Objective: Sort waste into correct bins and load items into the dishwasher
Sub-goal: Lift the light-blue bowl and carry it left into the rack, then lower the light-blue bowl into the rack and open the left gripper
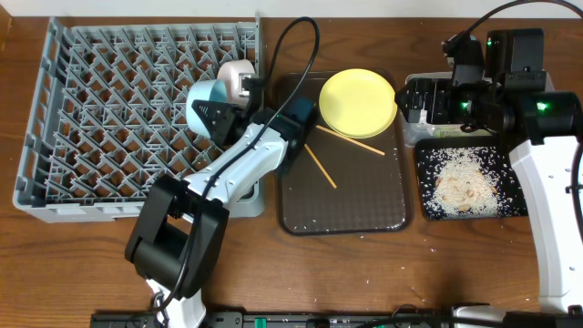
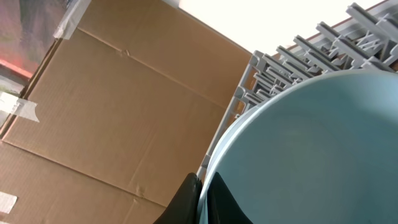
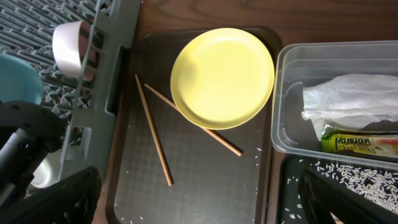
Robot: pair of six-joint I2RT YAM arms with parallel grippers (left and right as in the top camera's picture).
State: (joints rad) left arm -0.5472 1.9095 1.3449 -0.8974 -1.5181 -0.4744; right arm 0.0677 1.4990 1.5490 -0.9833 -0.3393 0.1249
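Overhead view of a wooden surface (image 1: 455, 264) with two robot arms.

The left claw (image 1: 214, 118) is clamped shut on the rim of a light-blue bowl (image 1: 202, 102). It holds the bowl tilted over the right-hand edge of a grey dish rack (image 1: 109, 118). In the left wrist view the bowl (image 2: 311, 155) fills the lower right of the frame, with the claw (image 2: 202, 199) pinching its edge. A small pale cup (image 1: 239, 77) lies on its side in the rack, just beyond this claw.

The right claw (image 1: 414, 100) is spread wide and holds nothing. It hangs above a clear plastic tub (image 3: 286, 93), which contains a crumpled white napkin (image 3: 348, 99) and a green and yellow wrapper (image 3: 360, 144). On the near side of this claw, touching the tub, sits a glossy black tray (image 1: 510, 159) strewn with white rice (image 1: 465, 178).

To the left of the right claw, and right of the left claw, is a flat brown serving tray (image 1: 355, 196). A round yellow plate (image 1: 357, 102) rests at its far end. Two wooden chopsticks (image 1: 321, 167) lie loose on the tray, one partly under the plate. A few stray grains dot the tray and surface.
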